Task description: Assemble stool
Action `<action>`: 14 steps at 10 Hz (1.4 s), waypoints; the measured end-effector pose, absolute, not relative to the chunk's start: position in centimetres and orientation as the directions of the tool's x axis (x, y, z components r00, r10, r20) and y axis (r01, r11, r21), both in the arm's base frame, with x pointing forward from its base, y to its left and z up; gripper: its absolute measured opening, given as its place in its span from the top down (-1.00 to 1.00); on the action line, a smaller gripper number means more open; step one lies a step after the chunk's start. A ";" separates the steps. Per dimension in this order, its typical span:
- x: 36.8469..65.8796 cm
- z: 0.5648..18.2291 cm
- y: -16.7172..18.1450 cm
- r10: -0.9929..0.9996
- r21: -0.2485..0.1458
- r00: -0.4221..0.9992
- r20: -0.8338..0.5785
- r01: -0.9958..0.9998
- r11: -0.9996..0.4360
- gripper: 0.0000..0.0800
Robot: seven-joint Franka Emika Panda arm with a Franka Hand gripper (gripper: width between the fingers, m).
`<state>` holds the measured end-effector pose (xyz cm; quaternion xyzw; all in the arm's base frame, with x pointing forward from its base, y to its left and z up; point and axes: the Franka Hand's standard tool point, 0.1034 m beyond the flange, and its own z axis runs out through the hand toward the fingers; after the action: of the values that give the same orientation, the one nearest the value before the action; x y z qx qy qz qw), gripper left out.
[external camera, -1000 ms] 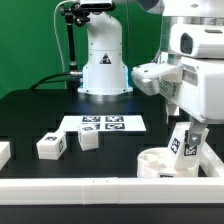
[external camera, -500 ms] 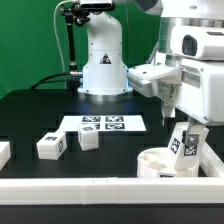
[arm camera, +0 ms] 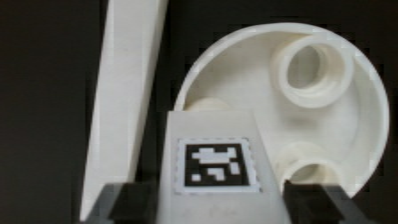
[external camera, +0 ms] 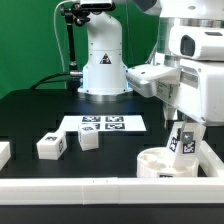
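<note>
Marker board [external camera: 103, 124] flat on black table [external camera: 30, 115]; white border rail [external camera: 70, 186] along front edge.

Green backdrop [external camera: 30, 40] behind a black table [external camera: 30, 112].

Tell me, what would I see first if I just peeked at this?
The big white gripper on the exterior view's right, pinching a tagged white leg right at the round seat. Next, a loose leg and a second loose leg lying on the black table toward the exterior view's left, near the marker board.
</note>
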<state>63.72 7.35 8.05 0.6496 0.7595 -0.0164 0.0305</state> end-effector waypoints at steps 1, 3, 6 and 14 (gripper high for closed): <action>63.6 8.0 7.1 0.990 0.007 -0.125 -0.067 0.992 0.126 0.16; 63.4 8.0 6.9 0.994 0.007 0.083 -0.068 0.997 -0.083 0.16; 63.2 8.0 6.9 0.960 0.002 0.269 -0.073 0.963 -0.270 0.16; 63.1 7.8 6.3 0.586 0.014 0.810 -0.001 0.586 -0.810 0.15</action>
<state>63.08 6.33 7.85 0.9513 0.3082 0.0016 0.0068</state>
